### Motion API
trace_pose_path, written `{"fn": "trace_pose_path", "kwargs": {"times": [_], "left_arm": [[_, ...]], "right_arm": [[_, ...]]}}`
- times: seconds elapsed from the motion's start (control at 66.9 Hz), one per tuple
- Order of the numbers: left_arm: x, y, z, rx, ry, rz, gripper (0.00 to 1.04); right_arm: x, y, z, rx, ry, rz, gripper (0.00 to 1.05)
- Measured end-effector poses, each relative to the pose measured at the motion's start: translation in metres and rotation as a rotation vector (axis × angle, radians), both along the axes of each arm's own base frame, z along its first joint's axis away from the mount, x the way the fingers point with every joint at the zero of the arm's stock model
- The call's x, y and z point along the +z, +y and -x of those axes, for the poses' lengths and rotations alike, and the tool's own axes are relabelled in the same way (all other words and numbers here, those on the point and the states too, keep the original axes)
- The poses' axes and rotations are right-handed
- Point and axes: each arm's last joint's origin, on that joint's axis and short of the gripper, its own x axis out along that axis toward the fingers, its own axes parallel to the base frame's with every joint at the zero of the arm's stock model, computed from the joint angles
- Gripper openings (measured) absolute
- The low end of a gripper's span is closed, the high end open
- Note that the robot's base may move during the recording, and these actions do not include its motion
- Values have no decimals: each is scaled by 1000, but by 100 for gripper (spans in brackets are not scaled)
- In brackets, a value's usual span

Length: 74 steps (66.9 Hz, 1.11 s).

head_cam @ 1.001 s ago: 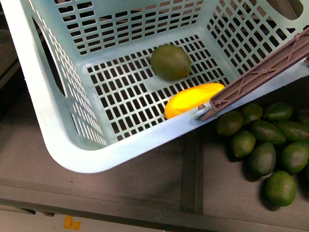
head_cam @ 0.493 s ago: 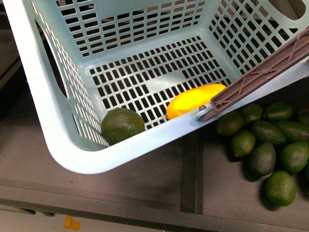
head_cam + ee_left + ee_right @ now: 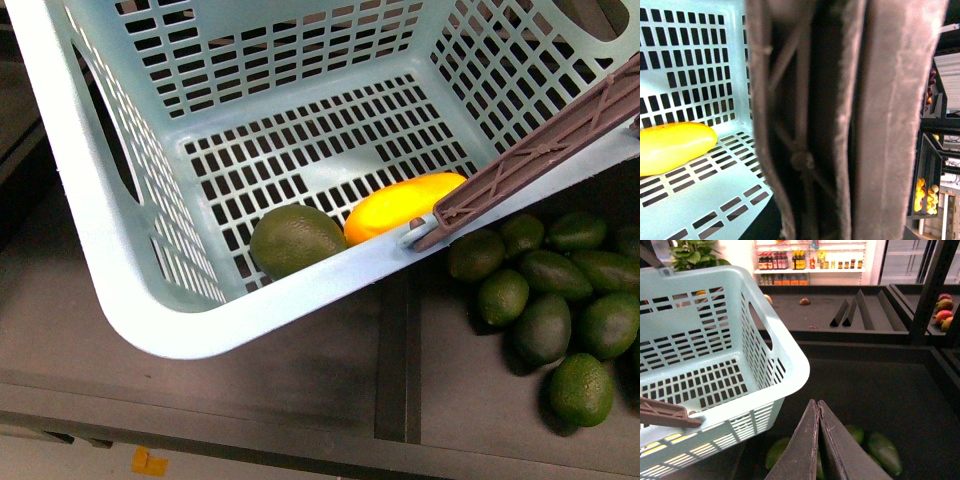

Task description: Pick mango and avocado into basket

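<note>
avocado (image 3: 295, 240) in basket (image 3: 110, 250), left of mango (image 3: 400, 205) | loose avocados (image 3: 545, 290) right, outside

1. In the front view the basket (image 3: 110, 250) runs off the picture at 12 and 3 o'clock; its near rim, most of the floor and parts of the left, far and right walls show.
2. The mango (image 3: 400, 205) is partly hidden at its 4 o'clock end by the basket's rim and the brown handle (image 3: 540, 150).
3. The avocado (image 3: 296, 240) has its lower edge hidden behind the same rim.
4. The loose avocados (image 3: 545, 300) on the shelf are cut off at 3 o'clock.
5. In the left wrist view a blurred brown bar fills the middle; whether the gripper's fingers are apart cannot be told.
6. There the mango is cut off at 9 o'clock.
7. In the right wrist view the green fruit (image 3: 882, 450) at 6 o'clock is blurred and partly covered by the right gripper (image 3: 816, 405).
</note>
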Motion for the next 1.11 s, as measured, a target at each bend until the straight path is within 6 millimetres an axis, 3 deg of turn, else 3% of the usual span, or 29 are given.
{"fn": "trace_pose_path", "kwargs": {"times": [1.105], "left_arm": [[0,0,0,-1,0,0,15]], "right_arm": [[1,0,40,0,1,0,2]]}}
